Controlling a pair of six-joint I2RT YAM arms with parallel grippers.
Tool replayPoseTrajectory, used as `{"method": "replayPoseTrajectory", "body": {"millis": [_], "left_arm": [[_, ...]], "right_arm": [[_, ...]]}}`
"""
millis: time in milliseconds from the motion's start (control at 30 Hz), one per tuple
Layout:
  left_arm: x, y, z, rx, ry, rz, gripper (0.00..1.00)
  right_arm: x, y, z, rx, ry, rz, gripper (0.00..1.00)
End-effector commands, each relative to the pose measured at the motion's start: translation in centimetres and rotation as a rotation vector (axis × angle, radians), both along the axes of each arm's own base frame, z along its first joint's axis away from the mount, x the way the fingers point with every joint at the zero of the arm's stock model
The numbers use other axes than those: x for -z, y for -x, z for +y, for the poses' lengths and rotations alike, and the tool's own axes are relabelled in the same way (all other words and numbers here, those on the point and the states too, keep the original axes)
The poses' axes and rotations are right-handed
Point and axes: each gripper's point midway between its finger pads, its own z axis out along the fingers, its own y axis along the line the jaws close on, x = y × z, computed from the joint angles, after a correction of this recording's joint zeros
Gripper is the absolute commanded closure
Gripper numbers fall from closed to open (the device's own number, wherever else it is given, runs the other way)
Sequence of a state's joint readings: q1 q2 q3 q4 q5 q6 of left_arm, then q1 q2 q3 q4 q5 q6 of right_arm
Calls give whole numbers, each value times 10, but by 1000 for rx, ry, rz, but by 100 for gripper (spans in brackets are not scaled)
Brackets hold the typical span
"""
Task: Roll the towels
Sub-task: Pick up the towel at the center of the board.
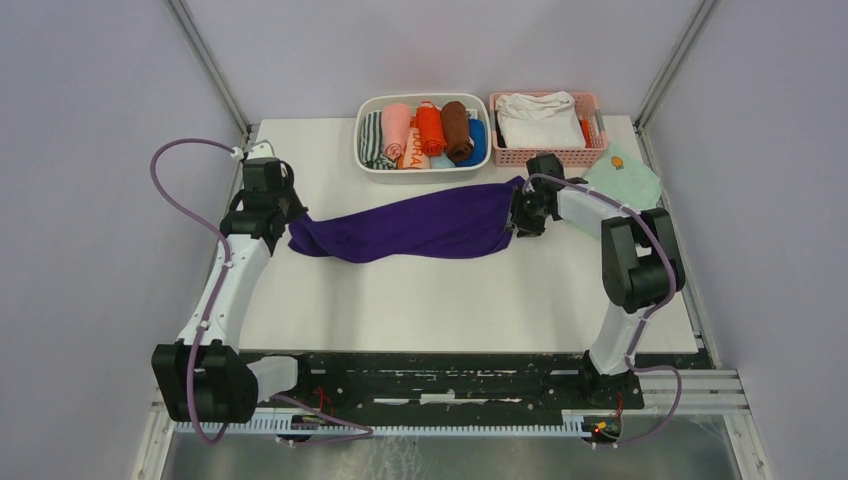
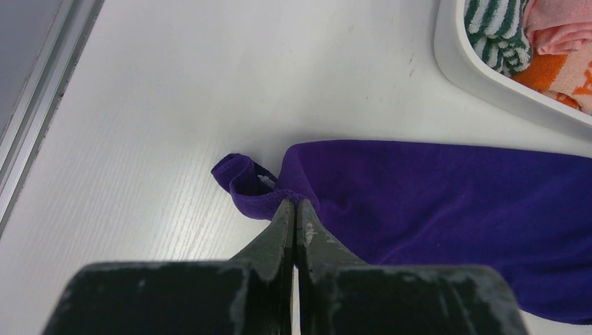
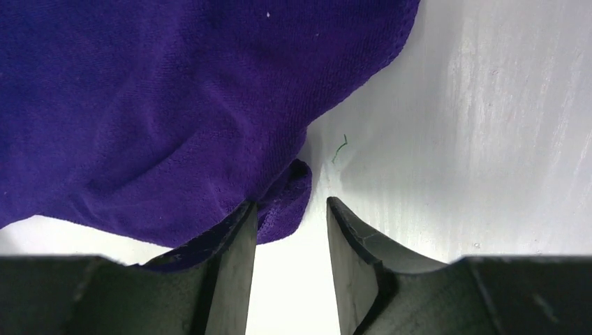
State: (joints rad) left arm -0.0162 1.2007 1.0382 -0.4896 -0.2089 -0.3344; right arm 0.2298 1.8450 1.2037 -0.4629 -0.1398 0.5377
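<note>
I hold the purple towel (image 2: 447,202) by one corner, clenched in the left pincer (image 2: 294,204), to anchor it for spreading; the right pincer (image 3: 290,209) stands parted, the far hem against one finger, ungripped.

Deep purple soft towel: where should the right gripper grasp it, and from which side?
The small bunched corner at the deep purple towel's right end, from the right: it juts out by the open right gripper, and the left gripper pins the far end.

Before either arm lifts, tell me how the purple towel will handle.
Probably floppy: the purple towel lies in wrinkles. Likely not slippery; its nap looks fuzzy. Lifted by the left gripper, shut on one corner, it should dangle.
</note>
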Motion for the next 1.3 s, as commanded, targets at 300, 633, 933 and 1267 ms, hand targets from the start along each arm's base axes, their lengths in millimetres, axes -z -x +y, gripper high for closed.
{"method": "replayPoseTrajectory", "body": {"millis": [300,633,933,1267], "left_arm": [[-16,-5,8,1,-61,-60,97],[-14,-4,9,-5,-64,-50,97],[-18,-3,16,-50,-72,-50,97],[-110,-21,39,-170,-65,-260,97]], "right_arm": [[5,14,-42,66,217,28,62],[-35,40,-75,108,343,-16,96],[-116,24,-68,109,249,-239,92],[-202,-58,-43,131,79,-511,92]]}}
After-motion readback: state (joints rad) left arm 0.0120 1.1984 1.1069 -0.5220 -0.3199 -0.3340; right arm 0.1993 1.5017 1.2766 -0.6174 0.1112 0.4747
